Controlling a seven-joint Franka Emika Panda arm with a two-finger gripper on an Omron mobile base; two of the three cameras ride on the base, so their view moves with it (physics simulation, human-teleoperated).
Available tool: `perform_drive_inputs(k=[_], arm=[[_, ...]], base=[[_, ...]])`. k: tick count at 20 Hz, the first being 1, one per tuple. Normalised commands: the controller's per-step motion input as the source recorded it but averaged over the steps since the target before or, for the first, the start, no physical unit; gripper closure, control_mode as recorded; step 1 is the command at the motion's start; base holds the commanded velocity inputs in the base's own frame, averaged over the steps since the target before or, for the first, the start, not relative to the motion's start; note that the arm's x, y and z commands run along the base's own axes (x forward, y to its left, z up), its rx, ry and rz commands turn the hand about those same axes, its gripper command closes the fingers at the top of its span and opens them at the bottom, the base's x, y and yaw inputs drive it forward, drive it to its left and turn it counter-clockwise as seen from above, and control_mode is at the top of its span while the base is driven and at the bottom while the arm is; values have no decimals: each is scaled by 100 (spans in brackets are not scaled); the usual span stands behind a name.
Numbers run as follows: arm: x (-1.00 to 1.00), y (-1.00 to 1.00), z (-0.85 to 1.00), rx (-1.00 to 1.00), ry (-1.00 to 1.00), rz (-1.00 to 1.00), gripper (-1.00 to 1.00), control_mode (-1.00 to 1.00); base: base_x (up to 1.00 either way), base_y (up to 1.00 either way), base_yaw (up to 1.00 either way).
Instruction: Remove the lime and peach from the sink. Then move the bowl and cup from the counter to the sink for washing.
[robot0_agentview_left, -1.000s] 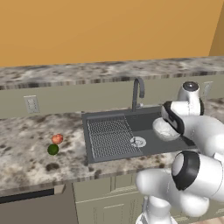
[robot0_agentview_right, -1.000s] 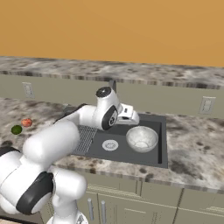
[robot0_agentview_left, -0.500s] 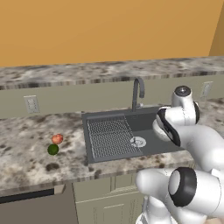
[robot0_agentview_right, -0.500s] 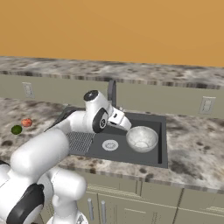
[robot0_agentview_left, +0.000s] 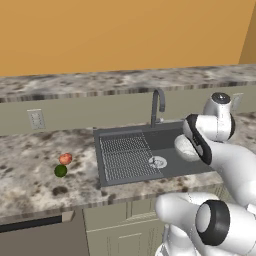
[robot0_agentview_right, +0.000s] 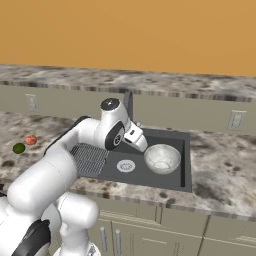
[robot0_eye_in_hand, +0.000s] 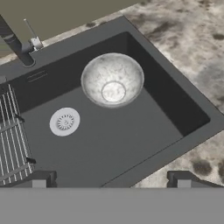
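In the hand view the gripper (robot0_eye_in_hand: 109, 183) sits at the bottom edge with its two dark fingertips (robot0_eye_in_hand: 40, 180) spread wide apart and nothing between them, released above the near rim of the sink (robot0_eye_in_hand: 175, 144). Just past it, the round silver drain (robot0_eye_in_hand: 64, 121) lies left of centre on the basin floor, with the ribbed drainer section (robot0_eye_in_hand: 11, 140) along the left edge. Farther in, the bowl (robot0_eye_in_hand: 112, 80) stands upright in the upper middle of the basin, well apart from the fingertips. The faucet (robot0_eye_in_hand: 15, 43) rises in the upper left corner. In the left base view, the lime (robot0_agentview_left: 60, 170) and the peach (robot0_agentview_left: 65, 159) rest on the speckled counter (robot0_agentview_left: 30, 165) at the left centre, just beside each other, left of the sink. The cup cannot be made out.
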Motion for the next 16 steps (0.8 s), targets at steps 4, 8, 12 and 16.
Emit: perform_drive_inputs(k=[4, 8, 12, 16], arm=[[-12, 17, 8, 10, 0, -4, -100, -100], [-11, 14, 5, 6, 0, -3, -100, -100], [-9, 9, 0, 2, 0, -1, -100, -100], [-12, 2, 4, 0, 2, 0, -100, -100]], base=[[0, 0, 0], [0, 0, 0], [0, 0, 0], [0, 0, 0]])
